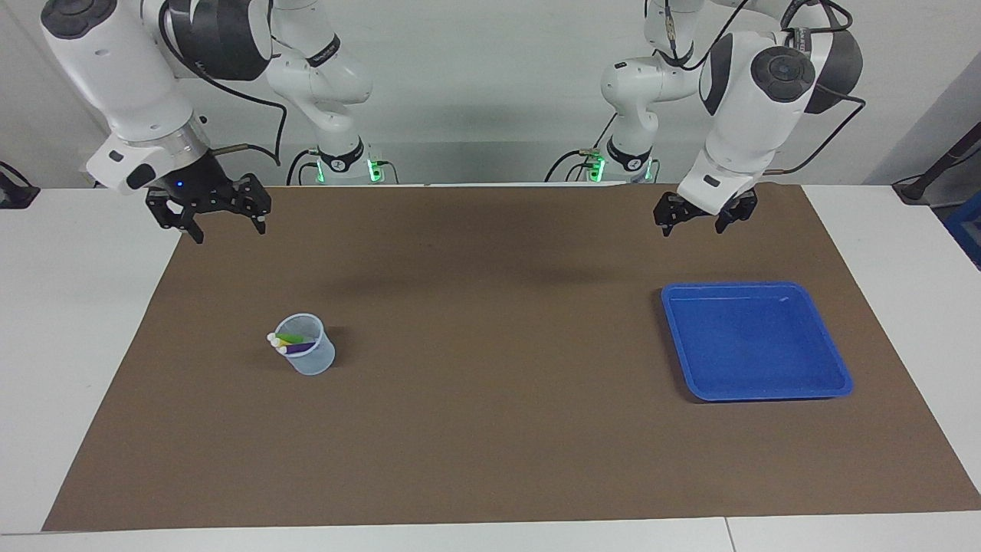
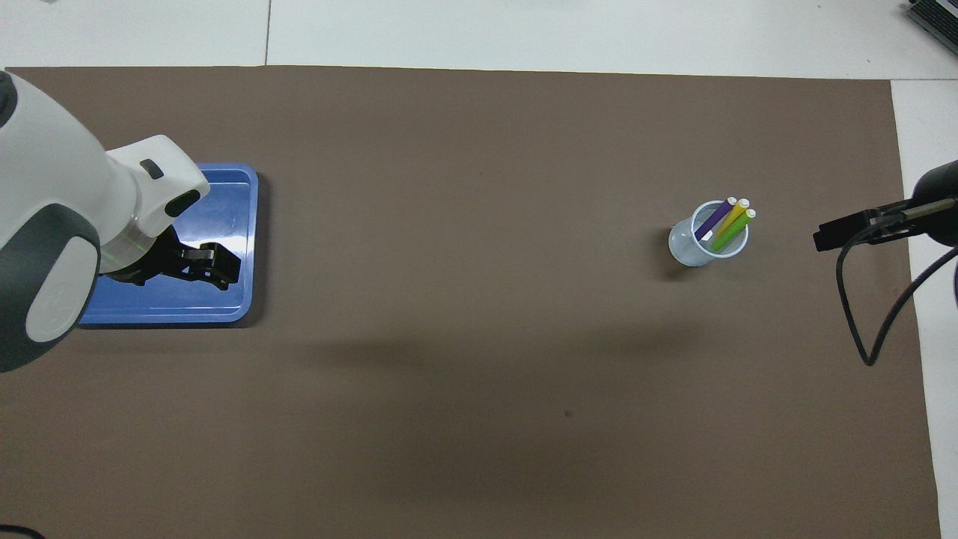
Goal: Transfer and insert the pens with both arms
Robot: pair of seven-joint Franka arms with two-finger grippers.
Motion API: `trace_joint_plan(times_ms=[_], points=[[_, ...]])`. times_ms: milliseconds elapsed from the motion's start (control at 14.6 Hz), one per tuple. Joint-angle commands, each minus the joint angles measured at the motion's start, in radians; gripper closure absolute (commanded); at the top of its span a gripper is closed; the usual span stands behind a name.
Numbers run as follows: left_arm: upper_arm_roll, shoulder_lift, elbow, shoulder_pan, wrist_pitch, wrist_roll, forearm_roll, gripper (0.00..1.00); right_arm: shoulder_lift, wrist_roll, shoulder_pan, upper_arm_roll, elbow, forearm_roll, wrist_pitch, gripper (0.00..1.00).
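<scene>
Above the brown mat (image 1: 490, 429) at the robots' edge, the right gripper (image 1: 228, 227) hung with its fingers spread and nothing between them, and the left gripper (image 1: 699, 222) hung likewise released and empty at the left arm's end. All three pens (image 1: 293, 343) leaned together in a small clear cup (image 1: 310, 360) toward the right arm's end, well apart from the blue tray (image 1: 755, 341), which lay bare. The risk seemed to lie in the bunching: fingers closing on one pen could catch its neighbours or tip the light cup, and a slanted grip could spoil a handover.
</scene>
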Motion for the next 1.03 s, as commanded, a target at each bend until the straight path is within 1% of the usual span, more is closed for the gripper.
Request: trace_joint_plan(times_ms=[0, 274, 411, 548, 754, 960], points=[[0.014, -0.048, -0.060, 0.008, 0.070, 0.039, -0.035, 0.00, -0.011, 0.023, -0.003, 0.008, -0.010, -0.026, -0.009, 0.00], [0.020, -0.040, -0.064, -0.001, 0.142, 0.039, -0.037, 0.00, -0.011, 0.023, -0.003, 0.010, -0.010, -0.026, -0.009, 0.00], [0.036, -0.019, -0.054, -0.007, 0.162, 0.039, -0.040, 0.00, -0.011, 0.023, -0.003, 0.008, -0.009, -0.026, -0.009, 0.00], [0.052, -0.002, -0.044, -0.022, 0.162, 0.037, -0.040, 0.00, -0.010, 0.023, -0.003, 0.010, -0.010, -0.026, -0.009, 0.00], [0.123, -0.008, -0.038, -0.088, 0.133, 0.028, -0.042, 0.00, -0.011, 0.023, -0.003, 0.010, -0.010, -0.026, -0.009, 0.00], [0.125, -0.008, -0.038, -0.084, 0.139, 0.028, -0.042, 0.00, -0.011, 0.023, -0.003, 0.010, -0.010, -0.026, -0.009, 0.00]])
